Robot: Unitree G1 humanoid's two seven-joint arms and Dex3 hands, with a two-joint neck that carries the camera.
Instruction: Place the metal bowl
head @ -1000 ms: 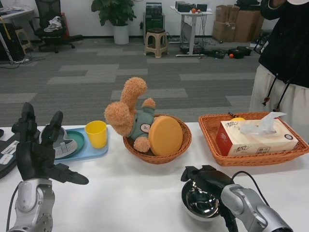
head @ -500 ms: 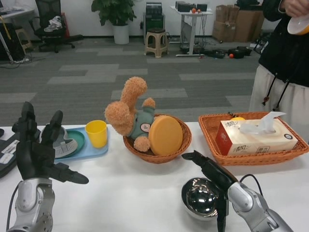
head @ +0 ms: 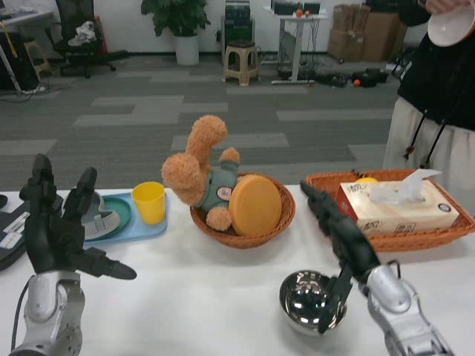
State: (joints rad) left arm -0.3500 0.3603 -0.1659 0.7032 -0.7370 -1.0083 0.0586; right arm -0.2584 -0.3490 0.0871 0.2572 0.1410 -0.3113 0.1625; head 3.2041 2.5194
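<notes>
The shiny metal bowl (head: 309,302) stands upright on the white table (head: 200,297) near its front edge, right of centre. My right hand (head: 343,245) is raised just above and to the right of it, fingers stretched out and apart, holding nothing; only its thumb hangs down by the bowl's right rim. My left hand (head: 56,230) waits upright at the left with fingers spread, empty.
A round wicker basket (head: 245,222) with a plush bear (head: 197,170) and an orange disc (head: 254,206) sits behind the bowl. A rectangular basket (head: 386,215) holds a tissue box (head: 397,208). A blue tray (head: 126,222) carries a yellow cup (head: 149,202). A person (head: 438,96) stands at the back right.
My right hand let go of the metal bowl, opened and rose up and back from it. The bowl stays on the table. The person lowered a white bowl.
</notes>
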